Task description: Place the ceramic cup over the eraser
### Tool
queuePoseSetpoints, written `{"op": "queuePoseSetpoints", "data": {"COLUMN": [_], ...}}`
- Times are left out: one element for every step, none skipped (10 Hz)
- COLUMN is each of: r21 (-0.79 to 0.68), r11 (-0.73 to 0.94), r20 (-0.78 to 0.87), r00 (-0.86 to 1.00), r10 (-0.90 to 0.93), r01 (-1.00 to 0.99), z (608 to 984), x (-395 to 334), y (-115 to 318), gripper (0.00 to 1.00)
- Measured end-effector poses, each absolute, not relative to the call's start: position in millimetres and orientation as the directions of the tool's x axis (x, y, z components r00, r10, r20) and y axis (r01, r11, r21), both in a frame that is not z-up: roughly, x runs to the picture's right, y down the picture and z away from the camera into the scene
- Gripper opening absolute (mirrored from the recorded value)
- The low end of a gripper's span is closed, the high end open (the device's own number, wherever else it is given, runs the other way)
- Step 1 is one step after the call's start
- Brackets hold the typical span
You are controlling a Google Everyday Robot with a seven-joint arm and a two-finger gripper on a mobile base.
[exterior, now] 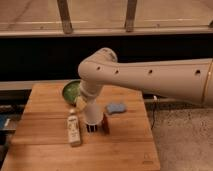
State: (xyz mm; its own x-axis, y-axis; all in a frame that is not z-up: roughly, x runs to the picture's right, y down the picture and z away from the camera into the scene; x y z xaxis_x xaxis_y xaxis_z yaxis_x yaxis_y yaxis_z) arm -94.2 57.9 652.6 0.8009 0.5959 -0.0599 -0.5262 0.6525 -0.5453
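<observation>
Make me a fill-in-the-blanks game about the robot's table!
1. The claw holds the ____ above the eraser.
2. The green bowl sits at the ____ edge of the table.
3. The pad is colored ____.
4. The bottle lies ____ of the eraser in the picture.

Missing words: cup; back; blue; left

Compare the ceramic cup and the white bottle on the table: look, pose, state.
The ceramic cup is plain off-white; the white bottle carries a label and a narrow cap end. The cup is upright under the gripper, which is shut on it, right above the eraser; the bottle lies free on the wooden table, untouched. Both are pale and similar in length.
</observation>
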Motion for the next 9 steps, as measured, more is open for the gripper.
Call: {"op": "queuePoseSetpoints", "data": {"r21": [-0.549,-0.55,-0.55,-0.55,-0.552,-0.554,-0.558,-0.566,-0.575], "r11": [0.653,0.654,0.653,0.655,0.659,0.662,0.664,0.667,0.669], "r20": [-0.051,-0.048,-0.045,-0.039,-0.032,-0.026,-0.017,-0.002,0.009], "r00": [0.801,0.801,0.799,0.8,0.803,0.805,0.807,0.81,0.814], "r10": [0.596,0.596,0.6,0.599,0.596,0.593,0.59,0.586,0.581], "r01": [-0.521,-0.52,-0.521,-0.518,-0.511,-0.505,-0.497,-0.484,-0.471], "z": [657.0,658.9,660.4,660.9,661.8,663.2,667.1,671.1,673.4], "x": [-98.4,-99.3,-99.7,-101.6,-104.5,-107.8,-109.6,-111.6,-113.5], "y": [60.9,61.4,60.4,58.8,57.4,56.5,56.6,57.5,59.2], "gripper": [0.0,0.0,0.0,0.0,0.0,0.0,0.0,0.03,0.04]}}
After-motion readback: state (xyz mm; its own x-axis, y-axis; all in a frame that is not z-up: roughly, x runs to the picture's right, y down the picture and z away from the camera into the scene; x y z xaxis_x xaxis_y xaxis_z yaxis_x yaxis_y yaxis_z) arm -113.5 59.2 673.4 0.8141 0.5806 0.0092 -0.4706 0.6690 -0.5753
